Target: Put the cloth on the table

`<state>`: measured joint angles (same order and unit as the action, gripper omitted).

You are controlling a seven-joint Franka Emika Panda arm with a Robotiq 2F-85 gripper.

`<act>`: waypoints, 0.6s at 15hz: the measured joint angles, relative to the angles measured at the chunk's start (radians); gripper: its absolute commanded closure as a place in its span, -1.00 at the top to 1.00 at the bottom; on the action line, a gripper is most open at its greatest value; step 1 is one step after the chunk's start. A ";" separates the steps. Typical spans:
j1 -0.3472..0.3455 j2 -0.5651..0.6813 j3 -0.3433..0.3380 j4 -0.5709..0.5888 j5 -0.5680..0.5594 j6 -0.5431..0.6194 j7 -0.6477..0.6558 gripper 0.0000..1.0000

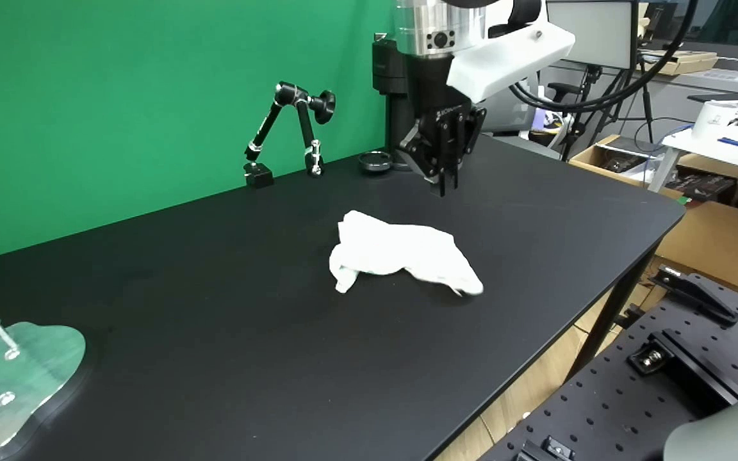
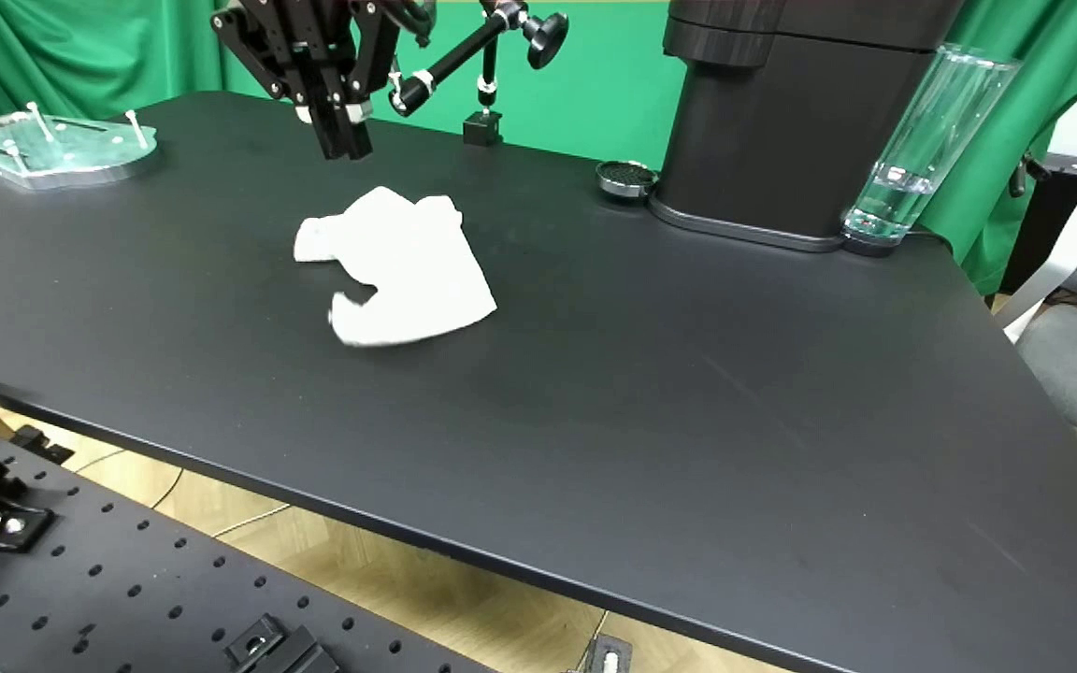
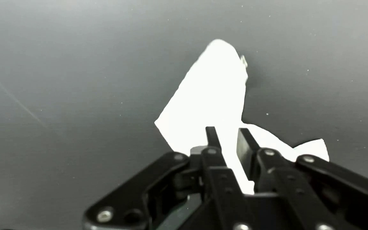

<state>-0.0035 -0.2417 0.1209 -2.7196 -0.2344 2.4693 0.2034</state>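
Tool [image 3: 226, 129] hangs above the cloth [image 3: 212, 92], fingers [image 3: 247, 145] narrowly parted, nothing between them.
Rumpled, the cloth lies on the surface [image 1: 234, 333], well in from the edges; the tool is clear of it, and in an exterior view the dish [image 2: 627, 178] and machine [image 2: 791, 131] stand farther off. Judging by that lie, the placing step looks done, though a pick-up not yet begun cannot be ruled out. If done, the next move calls for rising straight up, with no regrasp.

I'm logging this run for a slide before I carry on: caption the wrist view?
Partly open gripper above a rumpled white cloth lying on the dark table.
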 measured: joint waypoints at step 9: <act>0.009 -0.044 0.000 0.008 0.028 -0.068 -0.043 1.00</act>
<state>0.0054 -0.2859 0.1214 -2.7115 -0.2061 2.4012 0.1599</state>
